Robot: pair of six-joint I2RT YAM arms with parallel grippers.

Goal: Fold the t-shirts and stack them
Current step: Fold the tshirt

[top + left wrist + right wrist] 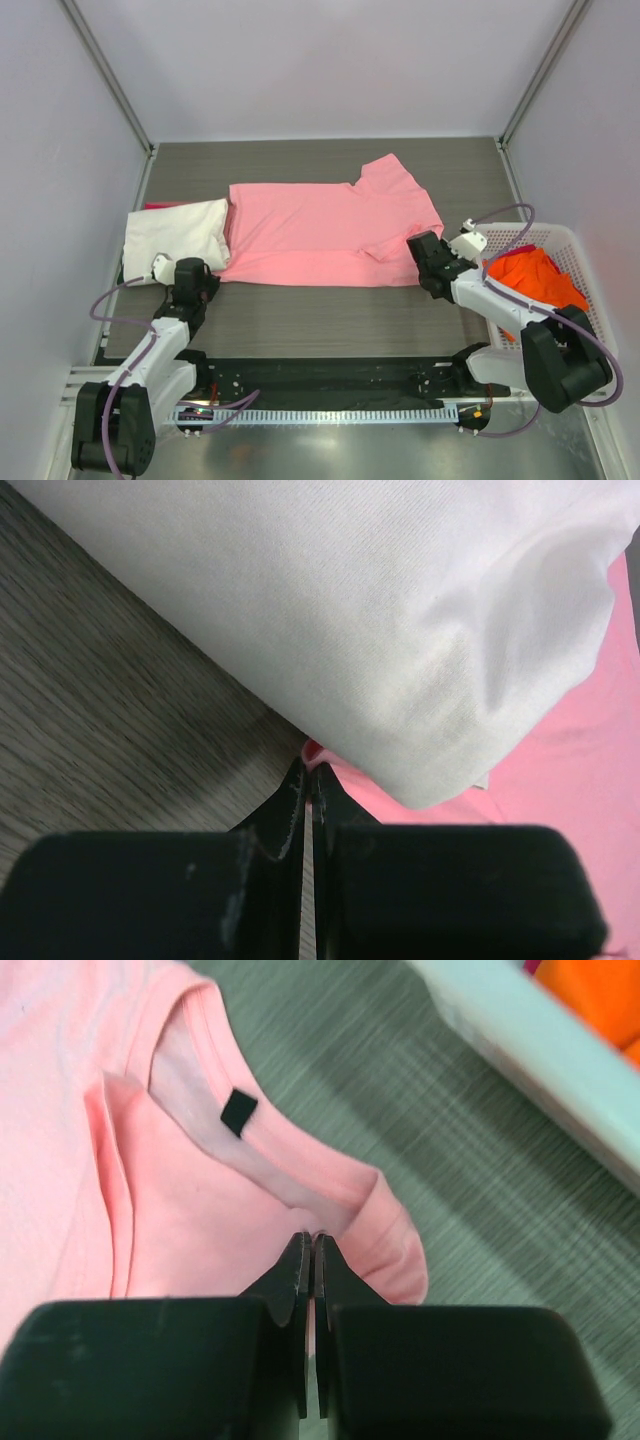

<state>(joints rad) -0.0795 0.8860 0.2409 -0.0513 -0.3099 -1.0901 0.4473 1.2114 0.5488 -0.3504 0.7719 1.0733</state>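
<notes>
So far, you have the cream-white t-shirt [175, 238] folded at the desk's [330, 315] left, the pink t-shirt [310, 235] part-folded mid-desk with left tool [308, 770] and right tool [308, 1247] pinched shut at its ends, and the orange t-shirt [535, 275] unfolded in the basket [545, 231].

A pink t-shirt [320, 235] was laid flat on the wooden table [300, 320], met at its left end by a folded cream-white t-shirt [175, 238]. An orange t-shirt [535, 275] was heaped in a white mesh basket [575, 245]. The 2 grippers were set at the pink shirt's near edge: the left gripper [208, 272] at its left corner, the right gripper [417, 246] at its right.
</notes>
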